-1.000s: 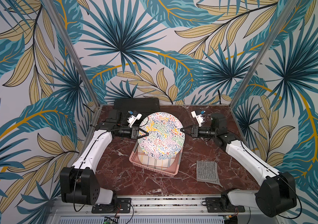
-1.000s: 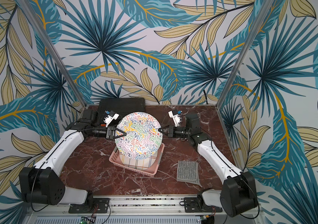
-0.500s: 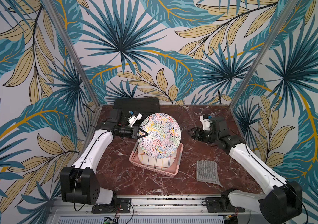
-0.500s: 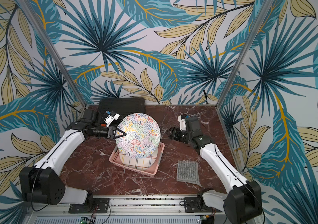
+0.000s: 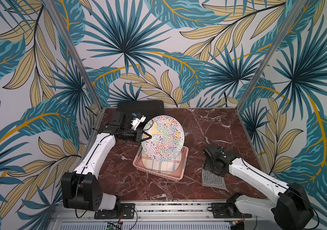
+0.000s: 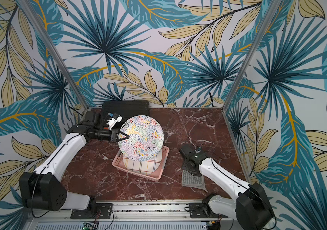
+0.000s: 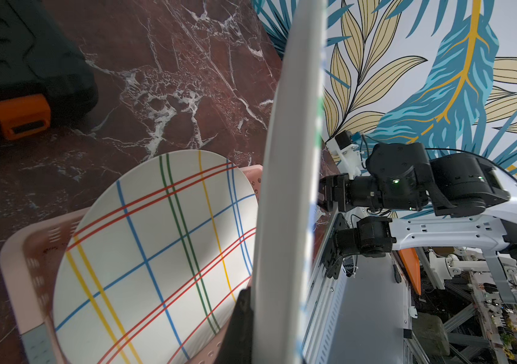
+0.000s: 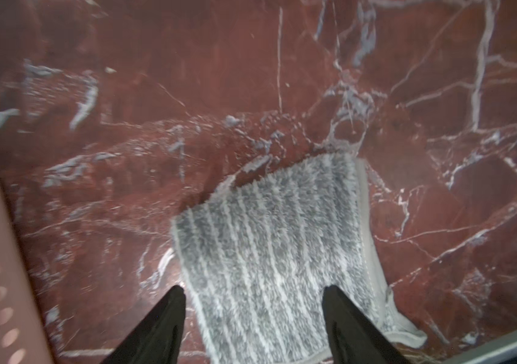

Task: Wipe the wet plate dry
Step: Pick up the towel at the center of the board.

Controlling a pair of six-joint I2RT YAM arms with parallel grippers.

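Red marble table (image 5: 118,179), palm-leaf walls. Nearest me, my right gripper (image 8: 254,290) hovers with its jaws apart over the grey cloth (image 8: 270,245), which lies flat on the stone. Beyond, above the pink basket (image 5: 158,175), my left gripper (image 5: 147,136) is clamped on the rim of the squiggle-patterned plate (image 5: 163,137), held on edge. By my reading no wiping has begun: cloth pickup and drying remain.

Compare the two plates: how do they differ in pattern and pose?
The squiggle plate is covered in dense multicoloured squiggles; the checked plate has crossing coloured lines on white. The squiggle plate is held up on edge, pinched at its rim by the left gripper; the checked plate rests in the basket, ungripped. Both are round.
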